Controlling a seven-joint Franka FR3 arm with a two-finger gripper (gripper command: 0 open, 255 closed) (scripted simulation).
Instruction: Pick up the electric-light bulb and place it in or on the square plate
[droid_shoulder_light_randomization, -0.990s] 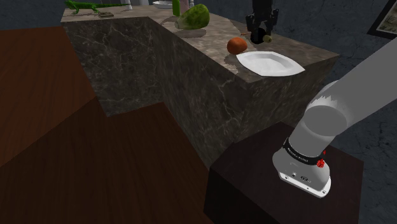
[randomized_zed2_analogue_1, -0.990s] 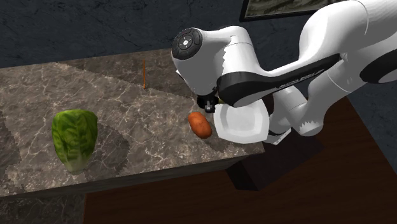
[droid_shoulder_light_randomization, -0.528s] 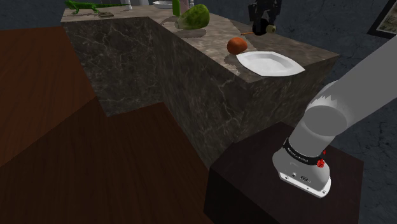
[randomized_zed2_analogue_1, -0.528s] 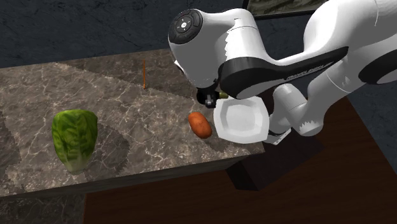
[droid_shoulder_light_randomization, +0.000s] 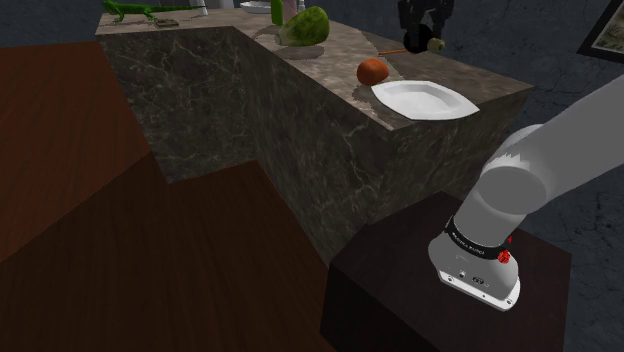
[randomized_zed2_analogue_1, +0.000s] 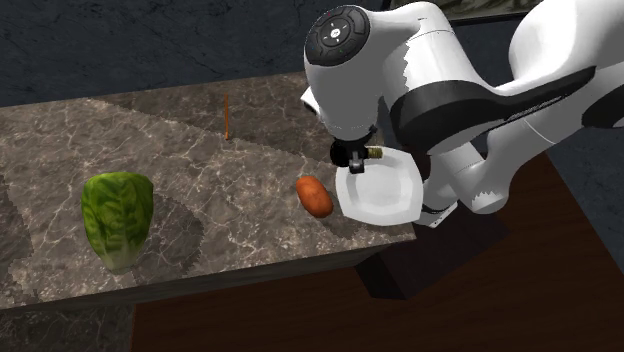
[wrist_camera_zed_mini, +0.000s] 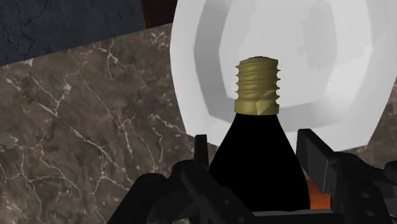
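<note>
Gripper (droid_shoulder_light_randomization: 422, 30) hangs at the top edge of the shoulder view, right of centre, with its two black fingers (wrist_camera_zed_mini: 200, 151) clasping the light bulb (wrist_camera_zed_mini: 254, 162) between them. In the wrist view the bulb shows as a black cone that ends in a ribbed brass screw cap (wrist_camera_zed_mini: 257, 86) pointing away from the hand.

The bulb is held off the counter. In the second exterior view its brass cap (randomized_zed2_analogue_1: 375, 153) juts towards the frame's right from under the white wrist, overlapping the upper left edge of the square plate (randomized_zed2_analogue_1: 385, 195).

That white plate (droid_shoulder_light_randomization: 425, 100) lies flat near the corner of the marble counter (droid_shoulder_light_randomization: 330, 150), below the gripper in the shoulder view. In the wrist view it spreads out beyond the screw cap.

An orange-red oval item (droid_shoulder_light_randomization: 372, 71) rests on the counter just to the left of the plate in both exterior views.

A thin brown stick (randomized_zed2_analogue_1: 229, 118) lies further up and to the left in the second exterior view. A green head of lettuce (randomized_zed2_analogue_1: 118, 218) sits at the far left of that view, well apart from the plate.

The robot's dark stand (droid_shoulder_light_randomization: 400, 290) occupies the lower right of the shoulder view.
</note>
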